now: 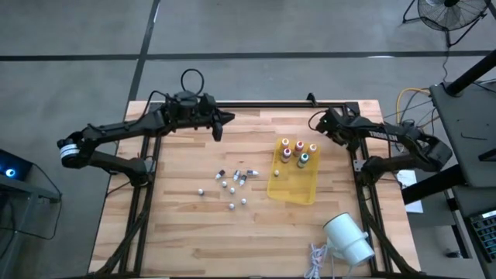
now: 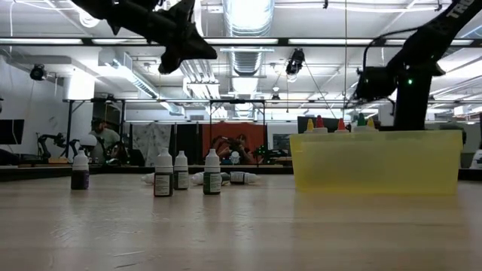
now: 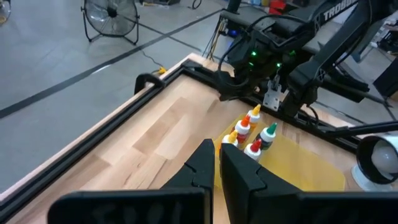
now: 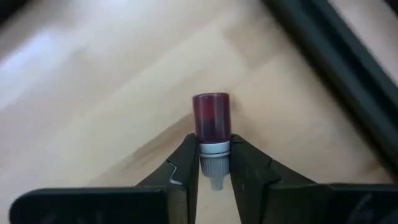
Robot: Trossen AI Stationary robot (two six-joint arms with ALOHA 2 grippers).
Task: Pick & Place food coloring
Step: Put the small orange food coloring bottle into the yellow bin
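Table (image 1: 186, 232): I saw a light wooden top inside a dark frame, one arm at each side.
White cylinder (image 1: 349, 239): lay on its side near the table's front right corner, a cord just beside it.
Yellow tray (image 1: 298, 190): sat right of centre; in the low view its translucent wall (image 2: 376, 162) hid the bottle bodies inside.
Left pincer (image 1: 218, 124): hung over the table's far edge left of centre, fingers (image 3: 239, 174) pressed together with nothing between them.
Right pincer (image 1: 319, 122): hung by the far right corner, beyond the tray; I read its fingers (image 4: 249, 168) as clamped on the neck of a dark red vial (image 4: 212, 118), white cap pointing back toward the wrist.
Coloured-top bottles (image 1: 298, 153): stood upright, bunched at the tray's far end; I noted orange, red and green tops (image 3: 252, 127).
Loose vials (image 1: 229, 184): scattered on bare wood left of the tray, well apart from both pincers; in the low view several stood upright (image 2: 184, 172) and a few lay flat behind them.
Room: I noted people seated beyond the table in the low view.
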